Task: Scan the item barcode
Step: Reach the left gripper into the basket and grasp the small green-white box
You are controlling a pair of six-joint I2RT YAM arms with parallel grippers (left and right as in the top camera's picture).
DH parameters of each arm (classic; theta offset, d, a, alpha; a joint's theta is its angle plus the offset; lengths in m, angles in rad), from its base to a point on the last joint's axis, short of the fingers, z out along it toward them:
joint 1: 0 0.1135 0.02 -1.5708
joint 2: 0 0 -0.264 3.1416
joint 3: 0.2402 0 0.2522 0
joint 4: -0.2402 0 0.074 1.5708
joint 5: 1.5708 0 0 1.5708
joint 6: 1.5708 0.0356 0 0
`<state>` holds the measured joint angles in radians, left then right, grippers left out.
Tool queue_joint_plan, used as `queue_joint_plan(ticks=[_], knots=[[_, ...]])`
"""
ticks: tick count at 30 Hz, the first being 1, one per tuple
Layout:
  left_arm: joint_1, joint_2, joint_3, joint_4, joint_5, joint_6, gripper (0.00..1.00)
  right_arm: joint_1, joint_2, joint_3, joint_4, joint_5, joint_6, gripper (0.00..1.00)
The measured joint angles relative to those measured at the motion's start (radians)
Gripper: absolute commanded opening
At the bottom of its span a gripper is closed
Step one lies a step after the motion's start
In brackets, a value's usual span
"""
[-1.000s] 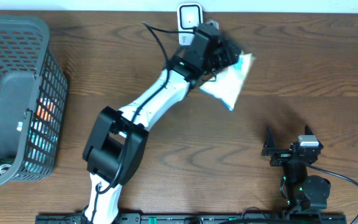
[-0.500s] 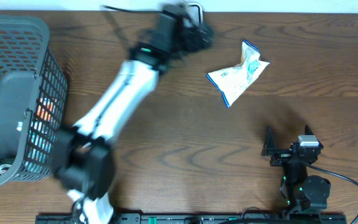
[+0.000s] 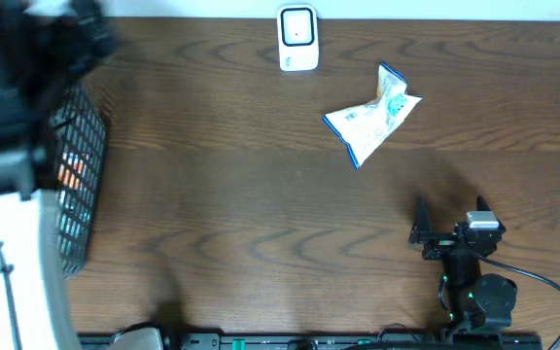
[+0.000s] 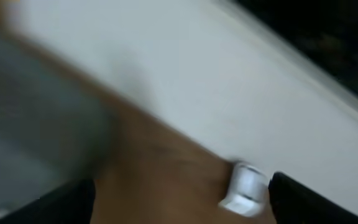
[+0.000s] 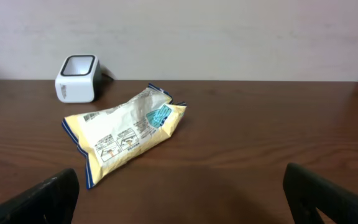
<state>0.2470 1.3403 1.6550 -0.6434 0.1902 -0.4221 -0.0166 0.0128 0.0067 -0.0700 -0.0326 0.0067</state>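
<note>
The snack packet [image 3: 372, 115], right of the scanner [image 3: 297, 39], looks light, crinkly and slippery, best pinched at a sealed end. The left gripper [image 4: 182, 199] and right gripper [image 5: 179, 190] gape wide, empty.

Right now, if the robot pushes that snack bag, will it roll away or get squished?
The snack bag probably won't roll: it lies flat on the table. It looks puffy and crinkled, so it's likely light and would bend when squeezed. Its wrapper looks smooth, so it might slide on the wood.
</note>
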Motion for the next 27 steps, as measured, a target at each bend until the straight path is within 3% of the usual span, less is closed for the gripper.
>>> queue_joint_plan(ticks=[4,11,27], knots=[[0.164,-0.006,0.003,-0.193,-0.123,0.021,0.89,0.0,0.0,0.0,0.0,0.0,0.0,0.99],[0.359,0.095,0.003,-0.399,-0.254,0.056,0.89,0.0,0.0,0.0,0.0,0.0,0.0,0.99],[0.394,0.474,0.003,-0.554,-0.279,0.061,0.89,0.0,0.0,0.0,0.0,0.0,0.0,0.99]])
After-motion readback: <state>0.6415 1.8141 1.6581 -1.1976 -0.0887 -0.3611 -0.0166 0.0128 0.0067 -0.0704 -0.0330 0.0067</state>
